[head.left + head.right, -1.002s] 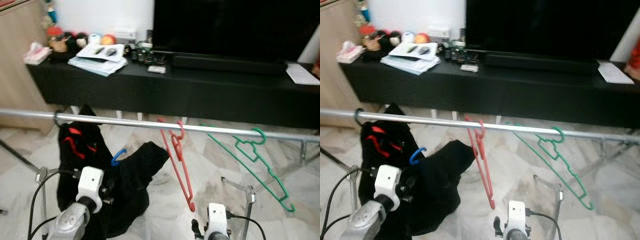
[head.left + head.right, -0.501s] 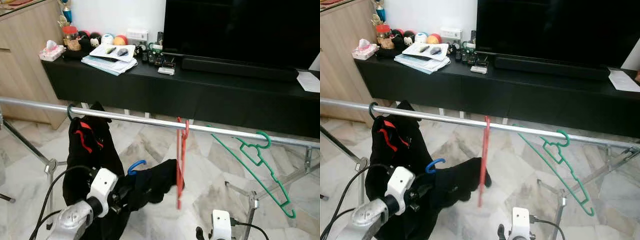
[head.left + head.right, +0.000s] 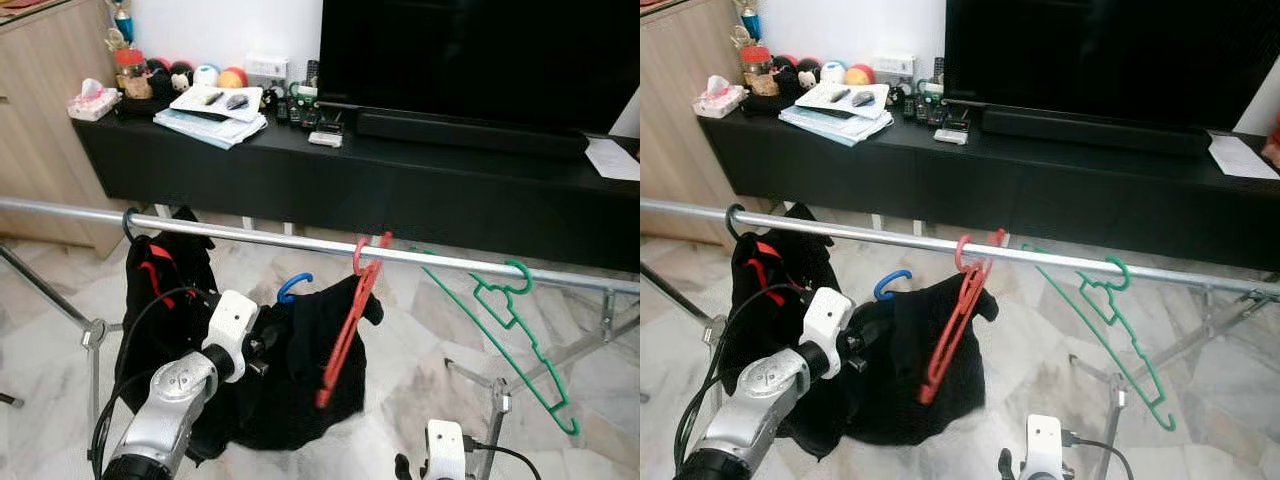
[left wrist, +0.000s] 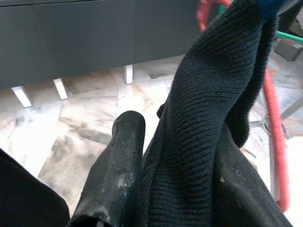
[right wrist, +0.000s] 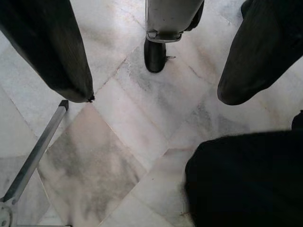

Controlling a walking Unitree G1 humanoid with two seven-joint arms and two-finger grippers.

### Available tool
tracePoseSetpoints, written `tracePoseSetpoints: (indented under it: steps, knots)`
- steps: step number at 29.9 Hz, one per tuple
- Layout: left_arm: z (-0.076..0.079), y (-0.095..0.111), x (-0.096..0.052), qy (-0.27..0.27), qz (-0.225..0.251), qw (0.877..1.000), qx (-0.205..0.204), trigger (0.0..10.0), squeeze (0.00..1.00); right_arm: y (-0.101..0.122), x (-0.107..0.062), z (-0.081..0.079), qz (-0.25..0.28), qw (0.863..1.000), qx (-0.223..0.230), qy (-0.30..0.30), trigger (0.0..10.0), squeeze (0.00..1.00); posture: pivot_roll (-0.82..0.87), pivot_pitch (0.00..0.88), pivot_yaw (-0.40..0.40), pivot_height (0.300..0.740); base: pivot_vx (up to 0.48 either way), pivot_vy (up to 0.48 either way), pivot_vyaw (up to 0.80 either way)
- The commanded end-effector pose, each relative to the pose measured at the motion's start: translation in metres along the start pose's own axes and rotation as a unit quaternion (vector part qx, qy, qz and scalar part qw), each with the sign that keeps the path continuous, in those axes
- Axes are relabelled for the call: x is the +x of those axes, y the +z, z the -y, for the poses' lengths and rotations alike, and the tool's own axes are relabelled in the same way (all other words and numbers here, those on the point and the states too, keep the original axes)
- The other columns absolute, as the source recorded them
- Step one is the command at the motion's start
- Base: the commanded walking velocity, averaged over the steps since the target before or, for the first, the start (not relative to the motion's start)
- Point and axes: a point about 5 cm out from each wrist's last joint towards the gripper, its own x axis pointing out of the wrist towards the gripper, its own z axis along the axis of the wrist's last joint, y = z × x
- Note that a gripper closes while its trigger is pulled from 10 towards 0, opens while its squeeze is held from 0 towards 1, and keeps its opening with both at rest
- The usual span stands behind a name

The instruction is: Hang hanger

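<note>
Blue hanger (image 3: 294,288) — now nearer the rail (image 3: 250,240)

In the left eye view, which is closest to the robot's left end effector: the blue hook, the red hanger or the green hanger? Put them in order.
From the left end effector:
1. Blue hook, just above it.
2. Red hanger, to its right, on the rail.
3. Green hanger, farthest right.

A shiny, smooth metal rail (image 3: 250,239) carries a glossy red plastic hanger (image 3: 347,325) and a thin green plastic hanger (image 3: 505,325). The black garment (image 4: 208,118) is matt ribbed knit cloth. The floor (image 5: 132,123) is polished veined marble. The TV cabinet (image 3: 400,195) looks matt black; the cupboard (image 3: 35,130) pale wood-grain.
</note>
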Motion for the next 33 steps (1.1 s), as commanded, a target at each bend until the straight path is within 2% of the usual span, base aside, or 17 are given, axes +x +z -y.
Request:
tracePoseSetpoints:
  steps: [1, 4, 7, 16, 24, 26, 28, 31, 33]
  knots:
    - [-0.008, 0.009, 0.005, 0.03, 0.02, 0.999, 0.003, 10.0, 0.0, -0.004, 0.0, 0.001, -0.007, 1.0, -0.003, 0.001, 10.0, 0.0, -0.04, 0.11, -0.041, 0.74, 0.0, 0.0, 0.0]
    - [-0.015, 0.009, 0.009, 0.075, 0.015, 0.997, 0.003, 10.0, 0.0, -0.004, 0.0, 0.001, -0.008, 1.0, -0.005, 0.001, 10.0, 0.0, -0.04, 0.107, -0.042, 0.74, 0.0, 0.0, 0.0]
    - [-0.016, 0.013, 0.011, 0.079, 0.032, 0.996, -0.016, 10.0, 0.0, -0.003, 0.0, 0.001, -0.007, 1.0, -0.005, 0.0, 10.0, 0.0, -0.04, 0.105, -0.045, 0.74, 0.0, 0.0, 0.0]
    - [-0.018, 0.022, 0.02, 0.086, 0.046, 0.995, -0.016, 10.0, 0.0, -0.003, 0.0, 0.002, -0.007, 1.0, -0.009, 0.0, 10.0, 0.0, -0.04, 0.103, -0.048, 0.74, 0.0, 0.0, 0.0]
    - [-0.018, 0.033, 0.034, 0.086, 0.057, 0.995, -0.006, 10.0, 0.0, -0.004, 0.0, 0.003, -0.006, 1.0, -0.007, -0.002, 10.0, 0.0, -0.05, 0.103, -0.043, 0.74, 0.0, 0.0, 0.0]
    - [-0.02, 0.033, 0.035, 0.094, 0.053, 0.994, -0.004, 10.0, 0.0, -0.004, 0.0, 0.003, -0.006, 1.0, -0.006, -0.002, 10.0, 0.0, -0.05, 0.103, -0.043, 0.74, 0.0, 0.0, 0.0]
    - [-0.024, 0.03, 0.039, 0.126, 0.024, 0.992, 0.008, 10.0, 0.0, -0.004, 0.0, 0.003, -0.007, 1.0, -0.007, -0.001, 10.0, 0.0, -0.05, 0.103, -0.044, 0.74, 0.0, 0.0, 0.0]
    - [-0.025, 0.026, 0.04, 0.139, 0.009, 0.99, 0.011, 10.0, 0.0, -0.004, 0.0, 0.003, -0.007, 1.0, -0.007, -0.001, 10.0, 0.0, -0.05, 0.103, -0.045, 0.74, 0.0, 0.0, 0.0]
    - [-0.028, 0.023, 0.041, 0.161, -0.004, 0.987, 0.003, 10.0, 0.0, -0.003, 0.0, 0.003, -0.007, 1.0, -0.008, -0.001, 10.0, 0.0, -0.06, 0.102, -0.047, 0.74, 0.0, 0.0, 0.0]
